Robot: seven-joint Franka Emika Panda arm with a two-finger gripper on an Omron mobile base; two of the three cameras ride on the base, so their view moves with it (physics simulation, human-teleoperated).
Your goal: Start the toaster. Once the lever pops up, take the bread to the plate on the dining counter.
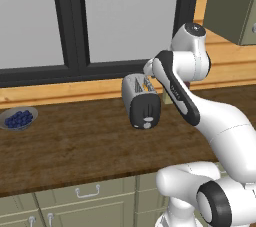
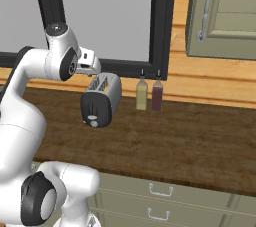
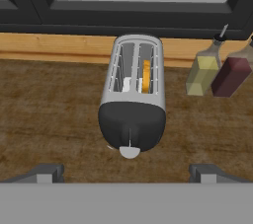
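The small rounded silver-grey two-slot toaster (image 3: 132,94) stands on the dark wood worktop (image 1: 75,146) near its rear edge. Its long axis runs rear to front, black end face toward the front edge. The hand view shows a golden-crusted bread slice (image 3: 146,74) in one slot. The tool (image 3: 126,173) hangs released, fingertips spread wide, short of the end face. The left base view shows a grey bowl of blueberries (image 1: 18,118) toward the left end; the right base view shows two bottles (image 2: 149,94) at the rear edge.

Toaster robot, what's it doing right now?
The white robot arm is reaching over the wooden worktop toward the toaster. Its tool is open and holds nothing, hovering just in front of the toaster's black end. The bread sits in one slot, and two bottles stand beside the toaster.
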